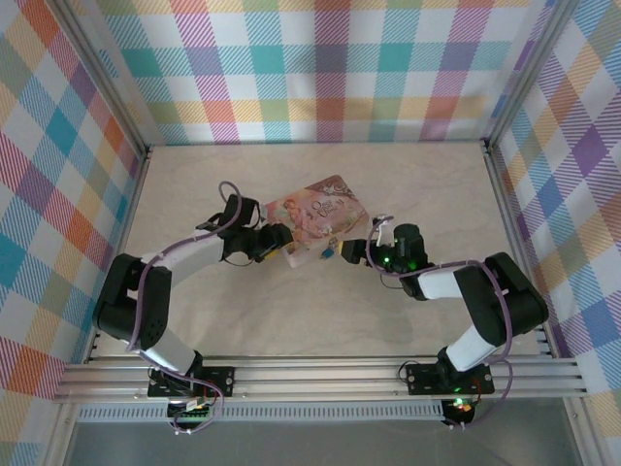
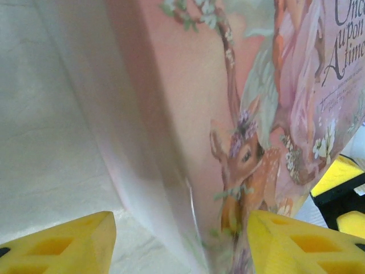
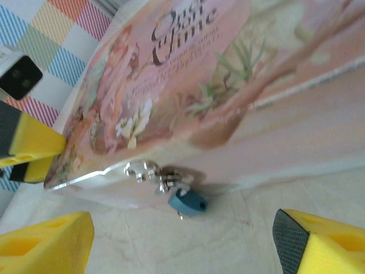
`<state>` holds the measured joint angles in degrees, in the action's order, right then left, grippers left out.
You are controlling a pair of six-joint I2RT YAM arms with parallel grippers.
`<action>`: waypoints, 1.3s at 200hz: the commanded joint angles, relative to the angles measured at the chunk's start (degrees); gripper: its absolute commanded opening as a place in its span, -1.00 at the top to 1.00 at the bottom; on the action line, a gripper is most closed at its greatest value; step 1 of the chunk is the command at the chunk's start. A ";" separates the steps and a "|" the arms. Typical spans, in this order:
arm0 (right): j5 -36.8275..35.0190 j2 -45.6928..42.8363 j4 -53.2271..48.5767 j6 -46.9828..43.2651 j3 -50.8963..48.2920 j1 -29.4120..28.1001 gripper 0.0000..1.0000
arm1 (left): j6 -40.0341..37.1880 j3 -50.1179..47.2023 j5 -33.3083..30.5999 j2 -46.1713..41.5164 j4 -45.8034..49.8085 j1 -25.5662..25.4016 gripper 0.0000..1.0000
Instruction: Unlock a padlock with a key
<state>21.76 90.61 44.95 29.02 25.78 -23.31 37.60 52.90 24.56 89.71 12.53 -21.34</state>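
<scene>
Tin [image 1: 315,216]: pink, picture-printed, flat on the table [image 1: 408,320], lid up, turned at an angle to the table edges, mid-table.
Padlock [image 3: 187,201]: blue body just beside the tin's near side wall, hanging from the lid's rim; from above, a blue speck [image 1: 330,254] between the two grippers.
Shackle end: joined to small silvery rings [image 3: 144,169] at the lid's rim; too small to tell how they link.
Key: cannot tell for sure; a pale stub [image 3: 180,214] pokes out under the padlock body.
Left gripper [image 1: 281,245]: at the tin's near-left corner; jaws apart.
Left wrist view: left gripper [image 2: 179,242] with one yellow fingertip [image 2: 63,245] over bare table and the other over the printed lid, the tin's edge running between them; cannot tell whether they touch it.
Right gripper [image 1: 351,250]: just right of the padlock, pointing toward the tin; jaws apart.
Right wrist view: right gripper [image 3: 182,245] with yellow fingertips [image 3: 45,245] wide at the bottom corners, padlock ahead of the gap, untouched and apart from both pads.
Other yellow finger [image 3: 28,142]: the left gripper's, at the tin's near-left corner in the right wrist view.
Walls [image 1: 340,58]: pastel plaid on three sides of the table.
</scene>
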 commanded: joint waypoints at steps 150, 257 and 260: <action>7.21 16.75 20.68 4.75 4.20 -3.36 -0.58 | -1.37 22.94 3.48 12.16 6.36 -8.09 -0.04; 7.68 20.65 25.29 6.86 5.76 -3.69 -0.38 | -2.07 21.61 1.88 14.00 7.11 -9.07 -0.03; 7.66 20.73 25.41 6.87 5.79 -3.67 -0.37 | -2.05 21.58 1.90 13.99 7.14 -9.02 -0.03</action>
<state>28.18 109.95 66.81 35.35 30.35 -26.68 36.53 74.00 26.68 102.94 18.52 -29.93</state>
